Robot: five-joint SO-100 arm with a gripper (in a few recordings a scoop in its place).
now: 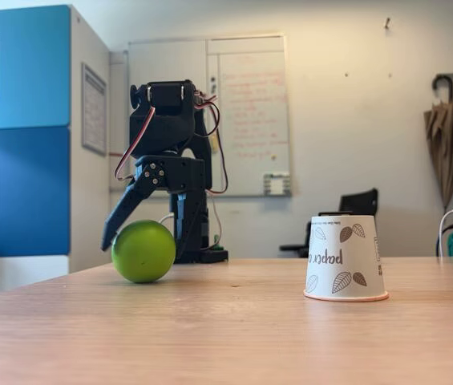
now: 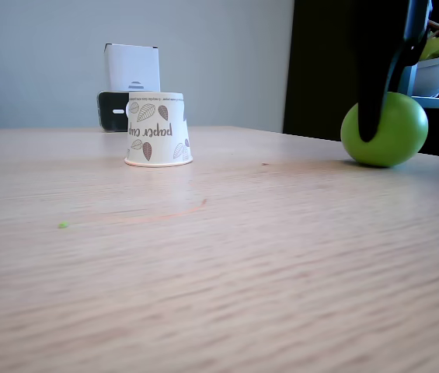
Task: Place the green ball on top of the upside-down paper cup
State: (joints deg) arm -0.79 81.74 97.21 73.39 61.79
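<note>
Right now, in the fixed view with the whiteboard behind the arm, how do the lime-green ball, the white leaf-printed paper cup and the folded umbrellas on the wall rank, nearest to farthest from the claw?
1. Lime-green ball: at the claw, left on the table.
2. White leaf-printed paper cup: upside down, right of the ball.
3. Folded umbrellas: hanging on the far right wall.

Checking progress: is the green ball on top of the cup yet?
No, the green ball rests on the table, well apart from the cup.

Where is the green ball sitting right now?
The green ball rests on the wooden table, left of the upside-down paper cup in a fixed view, with the black gripper straddling it.
</note>
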